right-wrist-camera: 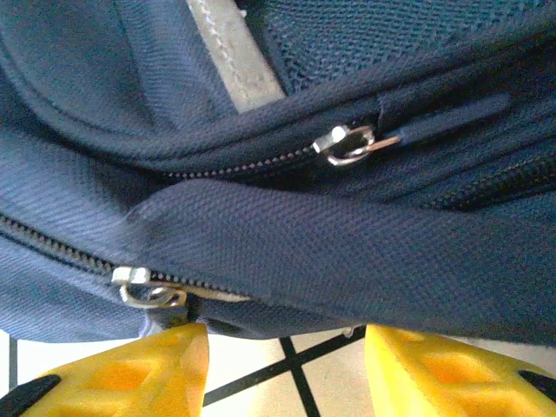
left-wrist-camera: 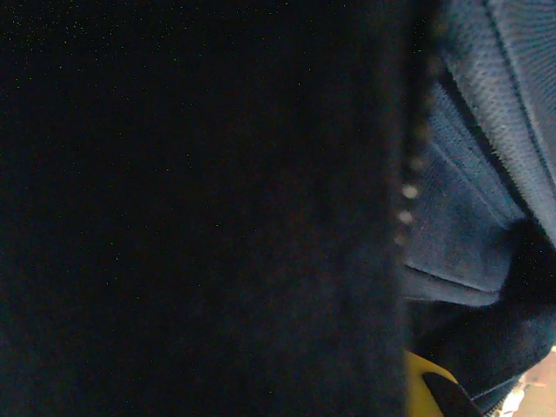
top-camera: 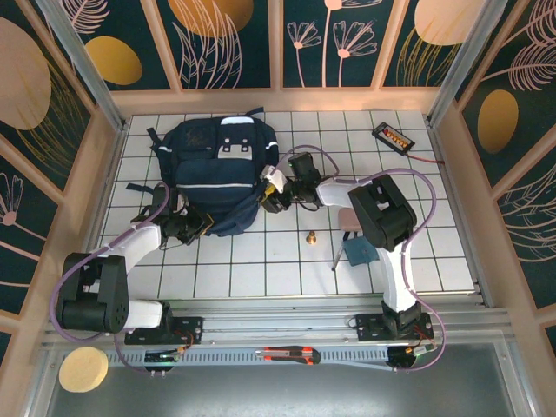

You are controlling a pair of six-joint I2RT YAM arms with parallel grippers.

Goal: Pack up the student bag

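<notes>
Spread right fingers (right-wrist-camera: 165, 369) beside student bag (right-wrist-camera: 330, 234)

sm. brass bit (top-camera: 310, 236), teal cloth (top-camera: 359, 252), box cutter (top-camera: 291, 354), yel. sponge (top-camera: 83, 368)

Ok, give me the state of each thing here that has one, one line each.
Backpack: lying flat on the table, front up.
Upper zipper: closed left of its slider.
Left tool: shut, at the backpack's near edge.
Right tool: open, empty, facing the backpack's side.
Utility knife: blade too small to tell.
</notes>
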